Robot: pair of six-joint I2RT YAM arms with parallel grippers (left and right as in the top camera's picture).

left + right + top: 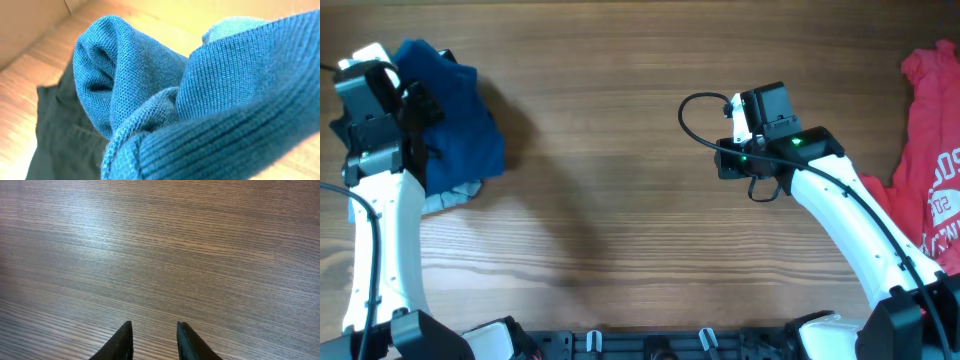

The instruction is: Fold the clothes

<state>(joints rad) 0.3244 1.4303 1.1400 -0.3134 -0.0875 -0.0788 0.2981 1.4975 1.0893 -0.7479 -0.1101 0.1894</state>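
Blue shirt [455, 110]: bunched in a heap w/ deep folds, not flat, held up by the left end effector over the wood tabletop [620, 230] at its far-left corner. In the left wrist view the knit fabric [150, 85] fills about half the pic, w/ a ribbed edge across the lower right and a rolled fold at centre.

Directly under the shirt on its left side: a dark garment [55, 140], creased, only partly showing. Poking out from under the shirt's near edge in the overhead view: a bit of pale grey cloth [455, 197], touching the shirt.

Left end effector [415, 115]: right against the shirt's left side, clenched. Its fingers are buried in the cloth in the wrist view, w/ fabric pinched between them.

Right end effector [153, 337]: well apart from the shirt, to its right over bare wood past mid-tabletop. Tips are a little apart, nothing between them, grasping nothing; only wood grain below. Black cable loops beside its wrist on the side toward the shirt.

Red T-shirt [930, 150]: farthest from the blue shirt, at the opposite (right) edge, spread loosely w/ white print showing, partly cut off by the frame. The right arm's white link passes next to its lower part.
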